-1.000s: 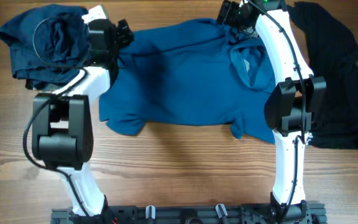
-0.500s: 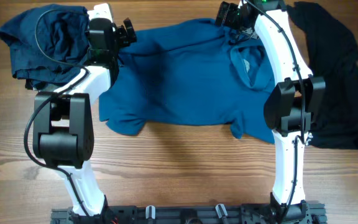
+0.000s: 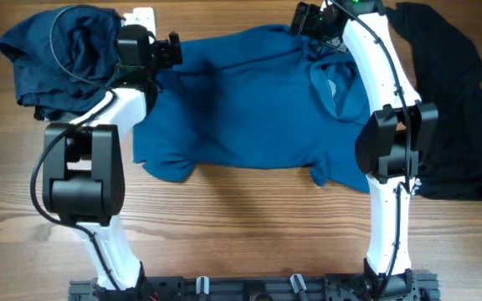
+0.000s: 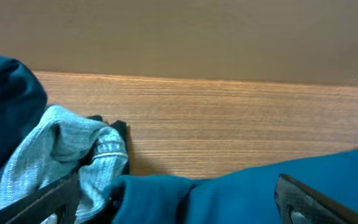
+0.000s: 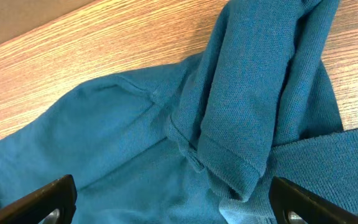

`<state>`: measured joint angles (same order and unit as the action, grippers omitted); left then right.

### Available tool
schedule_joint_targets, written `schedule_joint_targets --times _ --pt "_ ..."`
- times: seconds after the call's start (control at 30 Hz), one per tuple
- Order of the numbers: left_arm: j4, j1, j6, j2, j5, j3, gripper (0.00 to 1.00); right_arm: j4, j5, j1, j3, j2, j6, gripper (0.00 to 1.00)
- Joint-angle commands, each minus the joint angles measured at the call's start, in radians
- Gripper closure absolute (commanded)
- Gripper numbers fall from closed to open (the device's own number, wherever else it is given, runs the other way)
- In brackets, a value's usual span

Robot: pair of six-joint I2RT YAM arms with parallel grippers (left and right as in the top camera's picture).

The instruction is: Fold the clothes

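Blue shirt [image 3: 249, 100] lies spread and rumpled across the middle of the wooden table [image 3: 249, 217]. Left gripper [image 3: 167, 48] sits at its far left edge, fingers [image 4: 303, 196] wide apart over the cloth, holding nothing. Right gripper [image 3: 306, 17] is at the far right edge above a bunched fold [image 5: 253, 93], jaws also spread and empty. Navy heap [image 3: 57, 54] to the left, black garment [image 3: 450, 100] to the right

The overhead view looks straight down from high above on the whole bench [image 3: 249, 234], with the blue shirt [image 3: 241, 100] spread across its far half. The left wrist view sits low and close at the shirt's edge, facing almost level across bare wood to the bench's far edge. The right wrist view looks steeply down, very close, on a folded part of the same shirt, which all three views share.
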<state>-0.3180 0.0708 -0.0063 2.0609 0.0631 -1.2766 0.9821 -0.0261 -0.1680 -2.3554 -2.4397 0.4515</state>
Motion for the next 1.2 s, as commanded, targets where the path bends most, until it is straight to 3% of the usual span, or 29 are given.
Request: schedule_joint_targets --times 0.0,0.2,0.37,0.4,0.53,0.6,0.63,0.73,0.8,1.07,1.17 --pt "0.000 -0.011 0.029 0.014 -0.010 -0.030 0.07 -0.002 -0.019 -0.005 0.008 -0.010 -0.005 0.01" --pt "-0.022 -0.012 0.029 0.014 -0.009 -0.031 0.23 -0.003 -0.019 -0.003 0.008 -0.010 -0.006 0.00" --pt "-0.012 -0.015 0.029 0.014 -0.005 -0.031 0.46 0.011 -0.019 -0.003 0.008 -0.010 -0.007 0.00" --pt "-0.006 -0.016 0.029 0.015 -0.002 -0.031 0.46 0.012 -0.019 -0.003 0.008 -0.010 -0.007 0.00" --pt "-0.031 -0.029 0.030 0.070 -0.002 -0.031 0.30 0.015 -0.020 -0.003 0.008 -0.010 -0.006 0.01" --pt "-0.062 -0.030 0.066 0.091 -0.002 -0.031 0.29 0.015 -0.031 -0.003 0.008 -0.010 -0.007 0.01" --pt "-0.080 -0.030 0.078 0.096 -0.002 -0.031 0.35 0.014 -0.035 -0.003 0.008 -0.010 -0.006 0.00" --pt "-0.141 -0.030 0.078 0.097 -0.003 -0.031 0.83 0.013 -0.035 -0.003 0.008 -0.010 -0.004 0.00" --pt "-0.184 -0.022 0.077 0.087 -0.002 -0.031 0.95 0.013 -0.034 -0.003 0.008 -0.010 -0.006 0.01" --pt "-0.035 0.009 0.070 -0.068 0.047 -0.031 0.96 0.033 -0.088 -0.003 0.008 -0.010 -0.007 0.01" --pt "-0.036 -0.001 0.071 -0.065 0.044 -0.031 0.76 0.034 -0.109 -0.004 0.008 -0.010 -0.007 0.00"
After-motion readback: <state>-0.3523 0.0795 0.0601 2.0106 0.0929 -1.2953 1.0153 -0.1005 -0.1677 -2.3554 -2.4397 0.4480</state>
